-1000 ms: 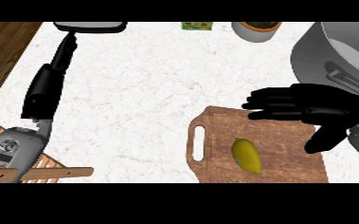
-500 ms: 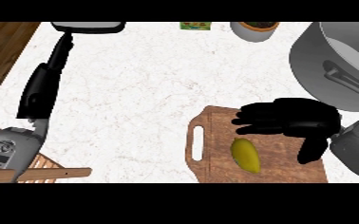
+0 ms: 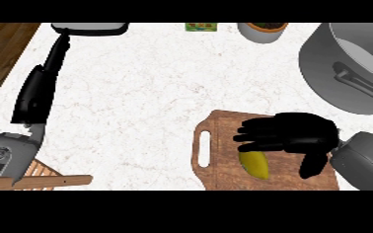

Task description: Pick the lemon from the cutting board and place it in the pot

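yellow lemon lies on the wooden cutting board, its upper end tucked just under the right hand, whose black fingers stretch out straight toward the left above it, thumb pointing down beside it. the grey pot stands at the right edge of the white marble counter. the left hand is in view at the left side.

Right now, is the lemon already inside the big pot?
No, the lemon lies on the cutting board, partly under the right hand, while the pot sits apart at the counter's right.
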